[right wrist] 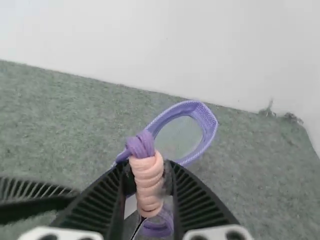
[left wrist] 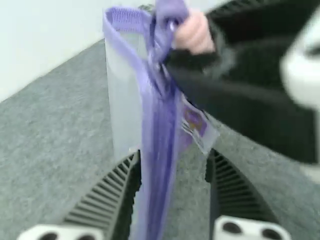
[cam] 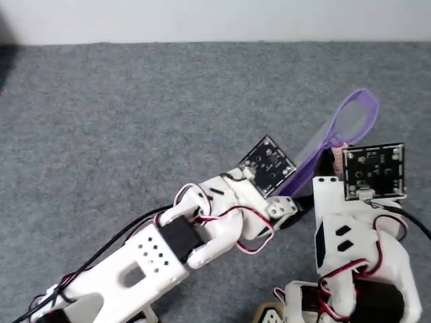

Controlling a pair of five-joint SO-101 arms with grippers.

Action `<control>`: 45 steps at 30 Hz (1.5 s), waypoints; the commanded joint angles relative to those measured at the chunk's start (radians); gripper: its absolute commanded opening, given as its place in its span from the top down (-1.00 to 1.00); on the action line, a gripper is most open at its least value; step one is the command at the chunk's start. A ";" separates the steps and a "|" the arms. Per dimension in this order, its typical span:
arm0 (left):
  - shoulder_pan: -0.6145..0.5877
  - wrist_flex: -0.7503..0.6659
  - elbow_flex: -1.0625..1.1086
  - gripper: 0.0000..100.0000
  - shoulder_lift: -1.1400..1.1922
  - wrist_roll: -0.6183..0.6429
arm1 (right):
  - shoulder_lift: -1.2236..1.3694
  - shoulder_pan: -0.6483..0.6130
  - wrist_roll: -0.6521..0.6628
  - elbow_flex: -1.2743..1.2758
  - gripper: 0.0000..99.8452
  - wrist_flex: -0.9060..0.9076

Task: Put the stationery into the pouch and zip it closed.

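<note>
The pouch [cam: 337, 131] is clear plastic with a purple zip edge and stands on edge above the grey carpet. In the left wrist view the pouch [left wrist: 150, 125] runs between the fingers of my left gripper [left wrist: 172, 160], which is open around its near end. My right gripper [right wrist: 147, 175] is shut on the pink coiled zip pull [right wrist: 147, 177] with a purple knot on top. The pouch's far looped end [right wrist: 186, 131] shows beyond it. From above, the right gripper [cam: 335, 156] sits at the pouch's middle and the left gripper [cam: 294, 196] at its near end. What is inside the pouch cannot be made out.
Grey carpet [cam: 135, 121] covers the table out to a white wall [cam: 215, 20] at the back. The left arm reaches in from the front left and the right arm from the front right, with cables trailing to the front left. A label [left wrist: 197, 125] hangs on the pouch's side.
</note>
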 commanded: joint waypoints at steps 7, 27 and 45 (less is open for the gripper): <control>-0.018 -0.040 -0.170 0.62 0.100 0.012 | -0.002 -0.008 0.021 -0.115 0.99 0.090; -0.044 0.192 -0.162 0.98 -0.084 -0.003 | 0.008 0.193 0.052 0.120 0.99 -0.272; -0.071 0.273 -0.079 0.98 -0.281 0.041 | 0.217 0.383 0.058 0.227 0.99 -0.495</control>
